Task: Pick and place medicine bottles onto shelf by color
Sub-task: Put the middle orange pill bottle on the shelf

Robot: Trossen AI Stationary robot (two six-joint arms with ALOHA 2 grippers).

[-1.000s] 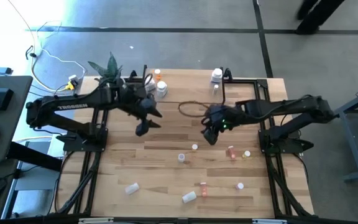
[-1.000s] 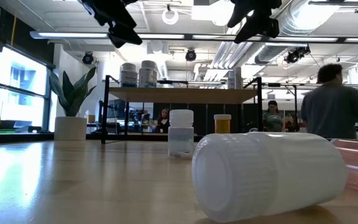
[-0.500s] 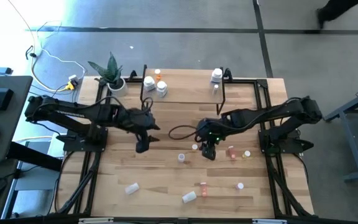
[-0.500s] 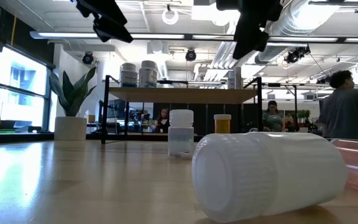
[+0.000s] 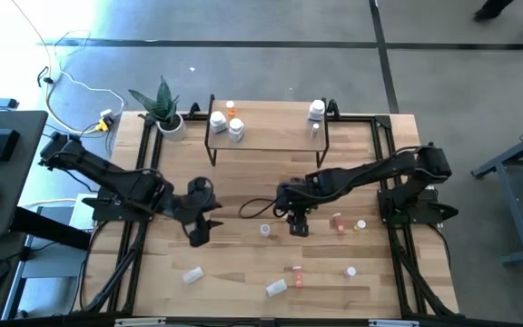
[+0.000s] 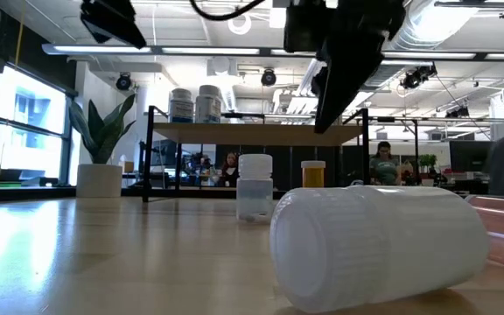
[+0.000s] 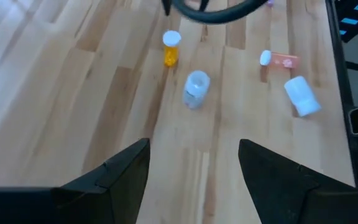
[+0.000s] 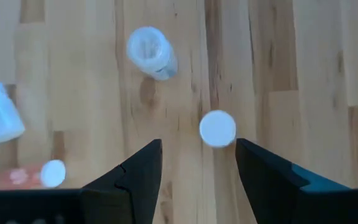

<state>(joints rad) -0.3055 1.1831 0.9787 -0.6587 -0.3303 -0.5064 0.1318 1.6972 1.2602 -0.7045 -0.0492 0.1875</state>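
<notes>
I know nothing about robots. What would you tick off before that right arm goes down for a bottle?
1. Right end effector open: ok, nothing between the fingers.
2. Target lined up: ok, a white-capped bottle sits just ahead of the gap.
3. Bottle's colour for sorting: cannot tell, only the cap shows.
4. Neighbours clear: ok, the clear bottle stands apart.
5. Left end effector out of the way: ok, open, over its own side of the table.
6. Room on the shelf: ok, middle is bare.

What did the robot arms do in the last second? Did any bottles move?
Both arms pulled away from the shelf toward the loose bottles. The right gripper, open, came down over a white-capped bottle. The left gripper, open, moved nearer too. No bottle moved or got grabbed.
</notes>
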